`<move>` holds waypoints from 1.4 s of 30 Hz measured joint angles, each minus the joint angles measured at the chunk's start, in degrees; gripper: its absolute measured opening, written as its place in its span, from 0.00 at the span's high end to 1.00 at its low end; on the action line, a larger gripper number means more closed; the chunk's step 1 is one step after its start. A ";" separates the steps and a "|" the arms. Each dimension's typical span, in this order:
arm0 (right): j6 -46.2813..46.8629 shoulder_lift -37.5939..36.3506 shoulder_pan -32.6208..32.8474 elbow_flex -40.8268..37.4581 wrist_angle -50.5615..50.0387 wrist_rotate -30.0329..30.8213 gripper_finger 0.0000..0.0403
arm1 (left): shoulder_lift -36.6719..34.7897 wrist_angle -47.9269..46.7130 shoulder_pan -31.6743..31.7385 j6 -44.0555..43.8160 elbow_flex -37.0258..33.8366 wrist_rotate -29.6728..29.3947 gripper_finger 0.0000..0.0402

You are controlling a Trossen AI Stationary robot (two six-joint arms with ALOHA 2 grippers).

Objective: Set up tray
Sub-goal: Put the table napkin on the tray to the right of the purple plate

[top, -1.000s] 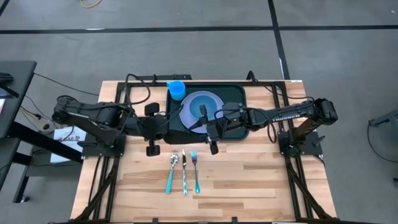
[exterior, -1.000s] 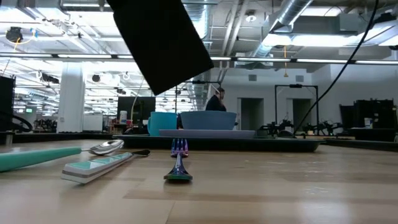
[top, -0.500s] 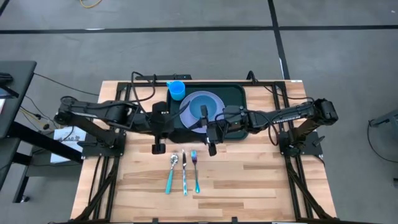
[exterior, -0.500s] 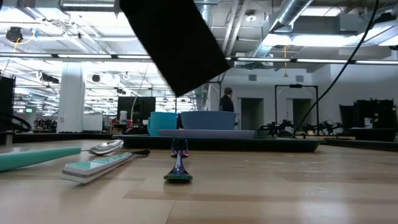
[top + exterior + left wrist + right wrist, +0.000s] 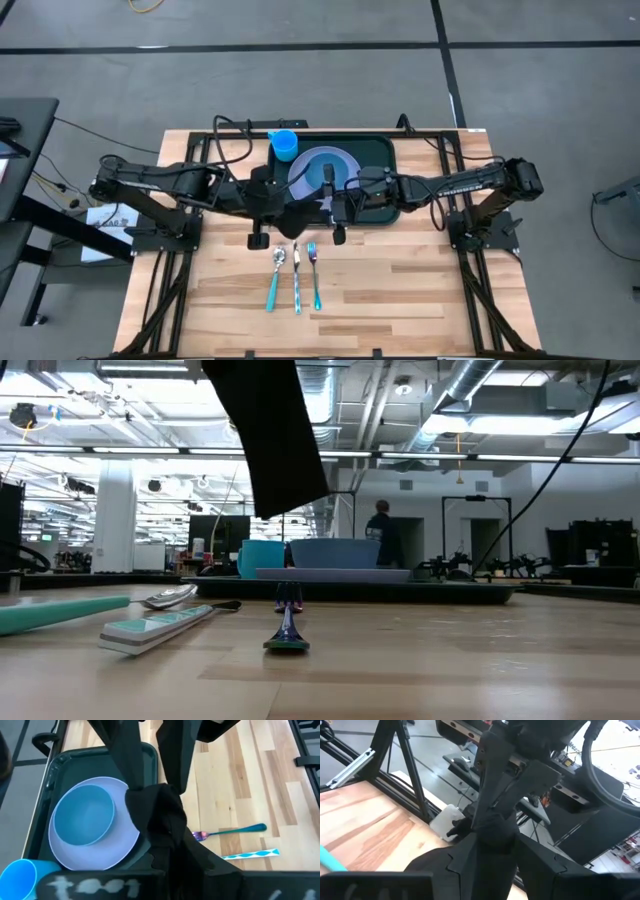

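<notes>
1. Tray (image 5: 380, 152) sits at 12 o'clock on the table (image 5: 420, 295), dark and rimmed, already carrying a lavender plate (image 5: 348, 160) with a blue bowl (image 5: 312, 165) on it. A blue cup (image 5: 285, 146) stands at the tray's 10 o'clock corner.
2. Over the tray's 6 o'clock edge, the left gripper (image 5: 290, 208) is clamped on a black napkin (image 5: 155, 820). The cloth hangs smooth and fairly flat below the grip, clear of the wood.
3. The right gripper (image 5: 322, 208) faces it from 3 o'clock with its fingers (image 5: 175, 750) partly open on either side of the cloth's upper part. Whether they touch the fabric cannot be told.
4. At 6 o'clock from the tray, well apart from both arms, a spoon (image 5: 275, 275), a knife (image 5: 296, 278) and a fork (image 5: 314, 270) lie side by side on bare wood.
5. The step in hand looks like a handover of the napkin from the left gripper to the right. To do it well, the right gripper should pinch a free corner rather than the middle. The left gripper should then let go, so the cloth hangs from the right.
6. It should be lowered onto open tray floor toward 3 o'clock of the plate, kept high enough that the hem does not snag the bowl.
</notes>
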 joint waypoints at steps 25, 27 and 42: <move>-3.70 0.02 1.58 0.02 1.04 0.63 0.70 | 0.22 0.15 0.13 0.67 0.00 3.33 0.98; -3.83 0.02 1.81 0.02 1.61 0.21 0.72 | 0.24 0.22 0.15 0.99 0.00 3.44 0.98; -1.02 0.70 0.00 0.07 -1.55 -0.78 0.99 | 0.66 2.53 0.04 1.35 0.02 6.38 0.94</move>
